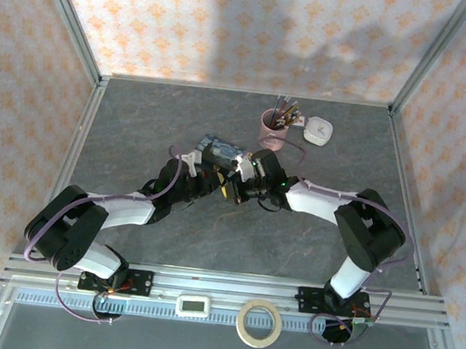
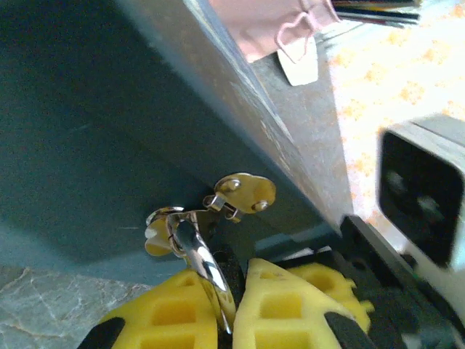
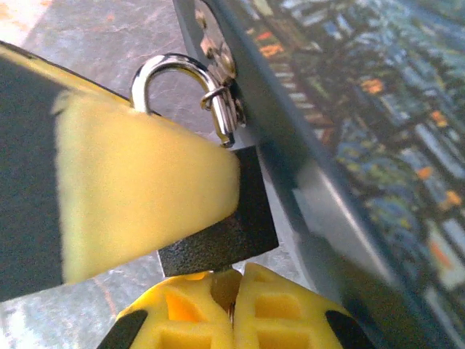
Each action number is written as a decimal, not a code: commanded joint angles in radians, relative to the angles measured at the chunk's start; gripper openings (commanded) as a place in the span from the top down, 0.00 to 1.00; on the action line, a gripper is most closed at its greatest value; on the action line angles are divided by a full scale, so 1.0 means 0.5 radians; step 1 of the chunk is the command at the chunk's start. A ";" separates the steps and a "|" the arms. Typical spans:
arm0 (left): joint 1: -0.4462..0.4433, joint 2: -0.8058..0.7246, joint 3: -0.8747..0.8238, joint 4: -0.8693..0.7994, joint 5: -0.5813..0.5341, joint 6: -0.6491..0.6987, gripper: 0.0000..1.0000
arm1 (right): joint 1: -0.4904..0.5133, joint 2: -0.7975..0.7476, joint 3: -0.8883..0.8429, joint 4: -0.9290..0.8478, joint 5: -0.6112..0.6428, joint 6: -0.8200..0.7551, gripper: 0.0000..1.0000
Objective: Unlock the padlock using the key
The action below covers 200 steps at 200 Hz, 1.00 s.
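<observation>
The padlock [image 3: 232, 225] has a small black body, and its silvery shackle [image 3: 171, 73] hangs through the hasp of the blue painted tin [image 3: 363, 109]. My left gripper [image 2: 236, 273] is shut on the padlock [image 2: 195, 247], its yellow finger [image 3: 138, 196] pressed against the body's side. Below the padlock, my right gripper [image 3: 232, 280] is shut on the key [image 3: 226, 285]. Only a sliver of the key shows between the pads, right under the padlock's underside. In the top view both grippers meet at the tin's [image 1: 219, 150] near side, left gripper [image 1: 219, 183] and right gripper [image 1: 242, 185].
A pink cup [image 1: 273, 129] of pens and a white tub [image 1: 317, 132] stand behind the tin. A tape roll [image 1: 259, 323] and a small white device [image 1: 194, 305] lie on the rail by the arm bases. Patterned walls enclose the grey table [image 1: 138, 123].
</observation>
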 commanded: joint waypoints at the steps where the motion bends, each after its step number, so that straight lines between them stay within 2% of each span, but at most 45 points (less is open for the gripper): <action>1: -0.009 -0.037 -0.180 0.333 0.242 0.370 1.00 | -0.150 0.097 0.169 0.108 -0.390 0.195 1.00; 18: -0.009 -0.005 -0.274 0.604 0.250 0.379 1.00 | -0.198 0.160 0.187 0.128 -0.521 0.289 1.00; 49: -0.009 0.118 -0.363 0.953 0.263 0.298 1.00 | -0.240 0.153 0.171 0.178 -0.541 0.386 1.00; 82: -0.008 0.241 -0.340 1.115 0.284 0.170 1.00 | -0.239 0.149 0.165 0.187 -0.516 0.416 1.00; 99: -0.009 0.244 -0.296 1.012 0.217 0.127 1.00 | -0.237 0.107 0.152 0.157 -0.417 0.385 1.00; 129: -0.009 0.154 -0.218 0.611 -0.052 0.090 1.00 | -0.221 -0.007 0.116 0.080 -0.164 0.304 0.77; 162: -0.011 0.168 -0.143 0.387 -0.194 -0.038 1.00 | -0.200 -0.129 0.050 0.034 0.050 0.244 0.61; 200: -0.019 0.296 -0.106 0.322 -0.321 -0.115 1.00 | -0.192 -0.244 -0.006 -0.012 0.235 0.225 0.57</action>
